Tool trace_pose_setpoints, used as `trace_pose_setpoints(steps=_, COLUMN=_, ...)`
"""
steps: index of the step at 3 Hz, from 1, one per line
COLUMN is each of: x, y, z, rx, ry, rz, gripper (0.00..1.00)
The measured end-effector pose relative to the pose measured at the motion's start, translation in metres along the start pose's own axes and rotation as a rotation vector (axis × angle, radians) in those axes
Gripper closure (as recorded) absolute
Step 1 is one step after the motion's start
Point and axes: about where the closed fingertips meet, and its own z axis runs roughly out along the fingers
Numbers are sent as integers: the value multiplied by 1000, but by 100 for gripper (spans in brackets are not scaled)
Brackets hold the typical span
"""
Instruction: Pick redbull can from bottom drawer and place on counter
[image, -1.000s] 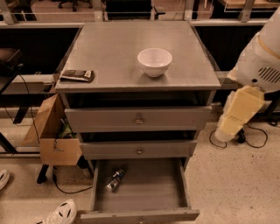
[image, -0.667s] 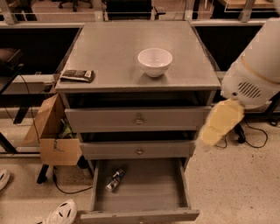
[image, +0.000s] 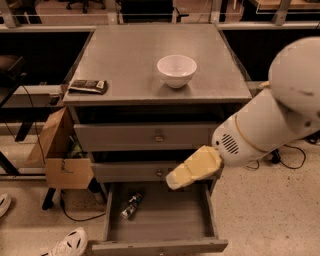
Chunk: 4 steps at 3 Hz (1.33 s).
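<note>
The redbull can (image: 131, 205) lies on its side at the left of the open bottom drawer (image: 172, 220), which is pulled out towards me. The counter (image: 125, 57) is the grey top of the cabinet above it. My arm comes in from the right. Its cream-coloured gripper (image: 176, 179) hangs in front of the middle drawer, above the right half of the bottom drawer and up and to the right of the can. It touches nothing that I can see.
A white bowl (image: 176, 70) stands on the counter's middle right and a flat dark packet (image: 88, 86) lies at its front left edge. The two upper drawers are shut. A cardboard box (image: 57, 160) and a white shoe (image: 67, 245) are on the floor at the left.
My arm has swung in from the right and down. The gripper has moved from beside the cabinet to the front of the middle drawer, over the open bottom drawer.
</note>
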Motion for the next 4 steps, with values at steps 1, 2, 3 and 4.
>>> trace_pose_setpoints(steps=1, x=-13, y=-5, z=6, rx=11, ry=-64, rz=94, gripper=0)
trace_pose_setpoints(steps=2, x=-14, y=-4, z=6, rx=12, ry=-64, rz=94, gripper=0)
trace_pose_setpoints(steps=3, x=-25, y=6, z=15, rx=29, ry=-87, rz=148, gripper=0)
trace_pose_setpoints(steps=4, x=-47, y=23, z=78, rx=66, ry=-86, rz=167, gripper=0)
